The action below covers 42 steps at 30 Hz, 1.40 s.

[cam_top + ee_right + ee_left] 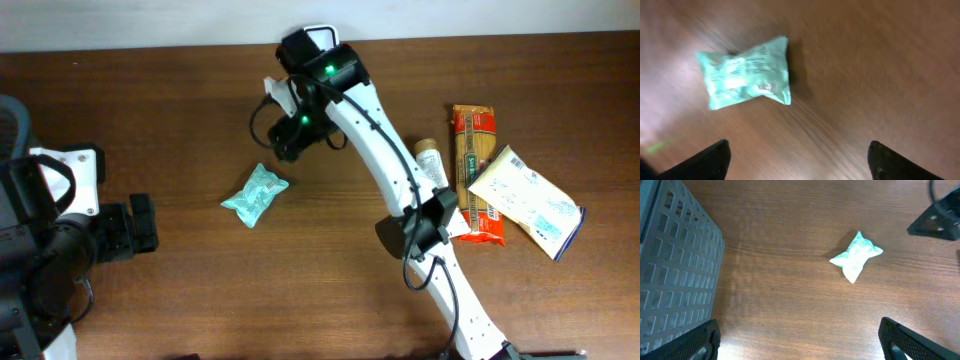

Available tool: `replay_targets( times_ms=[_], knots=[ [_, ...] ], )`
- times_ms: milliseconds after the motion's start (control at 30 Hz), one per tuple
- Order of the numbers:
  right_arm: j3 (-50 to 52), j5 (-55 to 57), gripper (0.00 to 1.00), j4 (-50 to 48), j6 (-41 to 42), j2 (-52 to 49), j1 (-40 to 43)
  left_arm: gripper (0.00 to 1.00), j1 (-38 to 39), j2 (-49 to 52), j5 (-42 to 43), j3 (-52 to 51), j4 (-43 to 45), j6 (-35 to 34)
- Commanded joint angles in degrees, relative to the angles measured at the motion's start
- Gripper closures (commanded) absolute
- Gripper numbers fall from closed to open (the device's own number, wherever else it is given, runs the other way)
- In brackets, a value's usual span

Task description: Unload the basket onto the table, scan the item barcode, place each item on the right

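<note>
1. Brown wood bench (pixel 150 120), filling the overhead view below a pale strip at the far edge.
2. Grey lattice basket (pixel 675 265), seen only from the left wrist, standing at the left of that view, well apart from the packet.
3. White right arm (pixel 385 150), stretched diagonally from the near edge up to the far middle, with green lights on its dark wrist.
4. Black left arm (pixel 60 240), low at the left edge, wrist turned toward the middle.
5. White pouch (pixel 528 205) with blue print, flat at the right, its left corner lying over the pasta pack.
6. Orange pasta pack (pixel 478 170), long and narrow, between pouch and bottle.
7. Mint-green packet (pixel 255 195), crumpled, flat on bare bench left of centre, between the two arms and touched by nothing. Printed face up in the right wrist view, print too blurred to read.
8. Pale-capped bottle (pixel 430 158), partly hidden behind the right arm, just beside the pasta pack.
9. Right fingers (pixel 710 159), spread wide with nothing between them, above the bench, packet just ahead of the tips.
10. Left fingers (pixel 695 342), spread wide and empty, packet well ahead.
</note>
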State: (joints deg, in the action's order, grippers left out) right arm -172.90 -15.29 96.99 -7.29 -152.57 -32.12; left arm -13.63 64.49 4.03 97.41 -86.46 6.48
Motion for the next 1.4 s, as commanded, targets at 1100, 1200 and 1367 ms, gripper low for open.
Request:
replay_targets(
  times_ms=[1100, 1200, 1367],
  knots=[
    [21.05, -3.69, 0.55, -22.47, 16.11, 4.55, -8.55, 0.01, -0.20, -0.17, -0.42, 0.35, 0.00, 0.94],
    [25.90, -5.18, 0.54, -28.46, 16.76, 4.02, -11.21, 0.01, -0.20, -0.17, -0.42, 0.35, 0.00, 0.94],
    [34.84, -5.51, 0.41, -36.65, 17.46, 4.00, -17.77, 0.01, -0.20, -0.17, -0.42, 0.35, -0.02, 0.94]
  ],
)
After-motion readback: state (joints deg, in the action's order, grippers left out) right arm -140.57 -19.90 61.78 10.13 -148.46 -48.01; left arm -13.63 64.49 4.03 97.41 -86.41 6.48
